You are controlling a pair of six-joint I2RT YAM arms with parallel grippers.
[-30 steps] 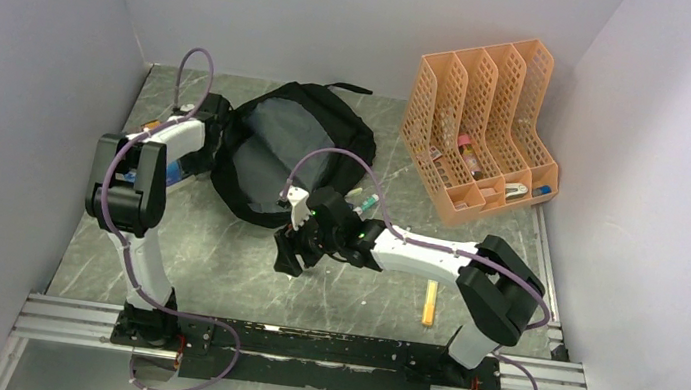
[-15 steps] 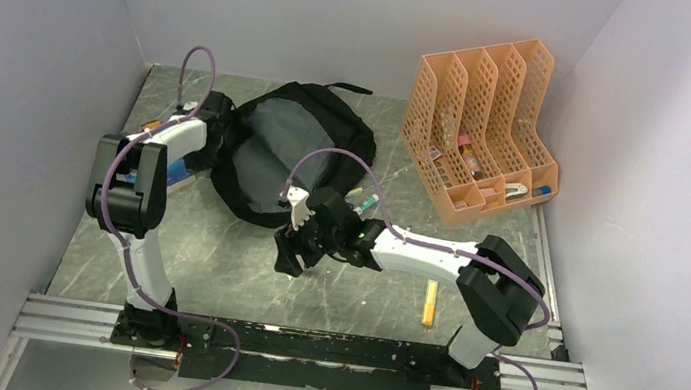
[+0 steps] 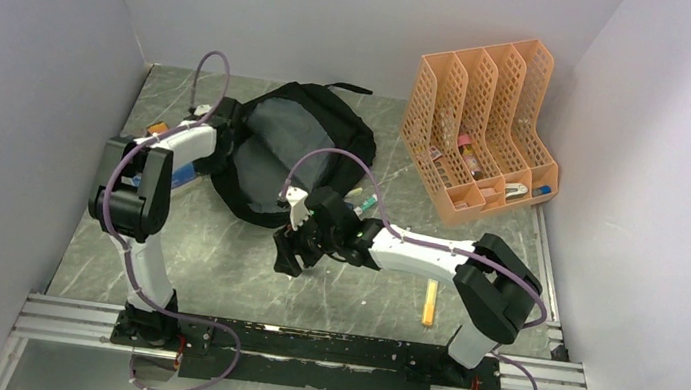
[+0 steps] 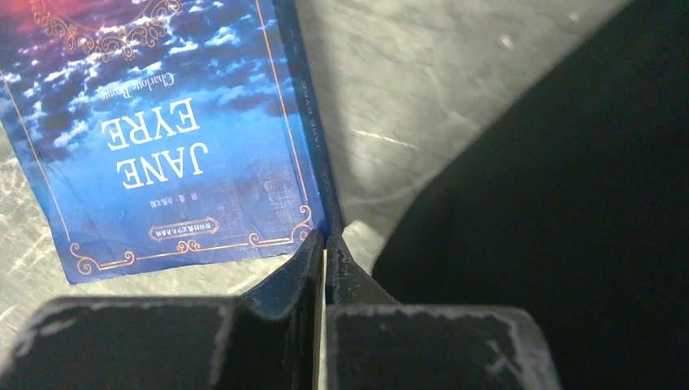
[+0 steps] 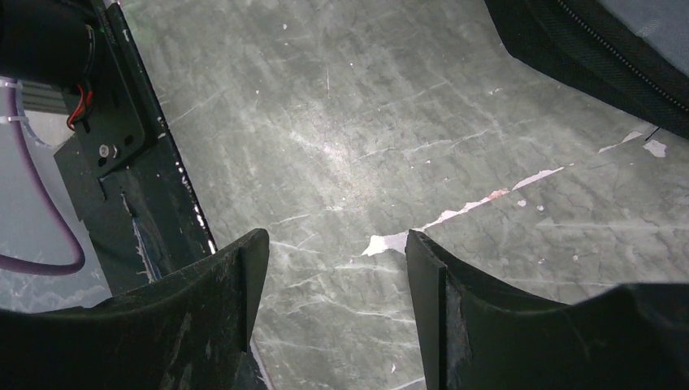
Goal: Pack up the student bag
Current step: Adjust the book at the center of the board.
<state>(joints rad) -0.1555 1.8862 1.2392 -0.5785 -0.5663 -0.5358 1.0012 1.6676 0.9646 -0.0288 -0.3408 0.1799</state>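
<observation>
The student bag (image 3: 292, 148) lies floppy at the back middle of the table, its grey lining showing through the open top. My left gripper (image 3: 221, 133) is at the bag's left edge, between the bag and a blue "Jane Eyre" book (image 4: 162, 122). In the left wrist view this gripper (image 4: 326, 236) is shut, only a thin pale slit showing between its fingers, with the black bag (image 4: 552, 203) just to the right. My right gripper (image 3: 288, 253) hangs open over bare table in front of the bag. In its wrist view the right gripper (image 5: 329, 260) holds nothing, and the bag's corner (image 5: 593, 49) lies top right.
An orange mesh file organiser (image 3: 481, 127) with small items stands at the back right. A yellow marker (image 3: 429, 302) lies near the right arm's base. Pens (image 3: 361, 199) rest by the bag's right side. A small orange item (image 3: 157, 128) sits at the far left, close to the wall.
The left gripper has closed and shifted slightly right toward the bag's edge, its cable rising. The right arm has stayed put.
</observation>
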